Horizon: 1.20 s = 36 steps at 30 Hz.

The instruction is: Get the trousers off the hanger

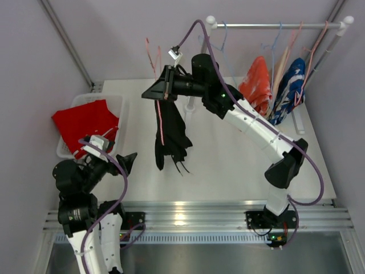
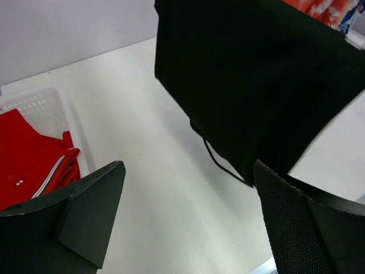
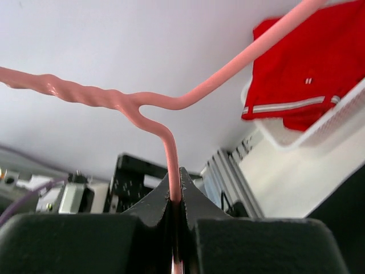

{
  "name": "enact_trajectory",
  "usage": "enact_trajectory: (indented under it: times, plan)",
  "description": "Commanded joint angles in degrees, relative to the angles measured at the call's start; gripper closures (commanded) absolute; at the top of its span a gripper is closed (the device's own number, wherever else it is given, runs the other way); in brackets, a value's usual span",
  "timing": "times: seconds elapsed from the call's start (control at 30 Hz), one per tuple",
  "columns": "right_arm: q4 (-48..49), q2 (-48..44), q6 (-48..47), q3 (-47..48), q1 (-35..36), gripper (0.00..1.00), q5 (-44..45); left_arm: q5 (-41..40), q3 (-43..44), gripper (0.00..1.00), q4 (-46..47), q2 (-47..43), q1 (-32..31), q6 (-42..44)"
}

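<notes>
Hold pink hanger (image 3: 171, 104) steady in the clenched right pincer (image 3: 175, 197), black trousers (image 1: 170, 134) dangling above mid-worktop (image 1: 228, 168); bring the released left pincer (image 2: 188, 177) onto their hem, pinch fabric, not drawstrings (image 1: 181, 168), tug downward.

— Where are the black trousers (image 1: 170, 134) found?
— Hung limp on a pink hanger (image 3: 170, 160), strings dangling down.
— And the red trousers (image 1: 85, 121)?
— Laid spread over the white basket (image 1: 118, 101), left side.

Basket (image 1: 118, 103), centre left of the top view, with one pair of trousers (image 1: 85, 123) in it. Left gripper (image 1: 122, 162) just lower right of the basket. Hanger (image 1: 153, 57), upper centre, pinched in the right gripper (image 1: 164, 94), with a second pair of trousers (image 1: 170, 134) hanging below it. Rail (image 1: 274, 25), upper right, with three garments (image 1: 258, 83) hung side by side.
</notes>
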Motion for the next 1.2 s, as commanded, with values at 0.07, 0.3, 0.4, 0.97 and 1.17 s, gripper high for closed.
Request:
enact_trajectory:
  times: [0.07, 0.3, 0.4, 0.97, 1.17]
  plan:
    - [5.96, 4.35, 4.57, 14.22, 0.83, 1.0, 9.65, 6.4, 1.06, 0.01, -1.06, 5.08, 0.09, 7.04]
    - [7.7, 10.06, 5.8, 20.91, 0.48, 1.0, 11.95, 14.2, -5.7, 0.01, 18.44, 8.06, 0.0, 2.66]
    - [8.15, 10.24, 5.8, 20.91, 0.48, 1.0, 11.77, 17.2, -8.6, 0.01, 26.7, 9.82, 0.0, -0.42]
    - [11.14, 9.28, 5.01, 19.77, 2.32, 1.0, 9.57, 13.26, -9.93, 0.03, 37.62, 18.7, -7.2, 0.09]
    - [10.61, 9.54, 3.78, 19.95, 2.24, 1.0, 10.45, 15.72, -9.31, 0.01, 35.34, 19.67, -12.12, 1.94]
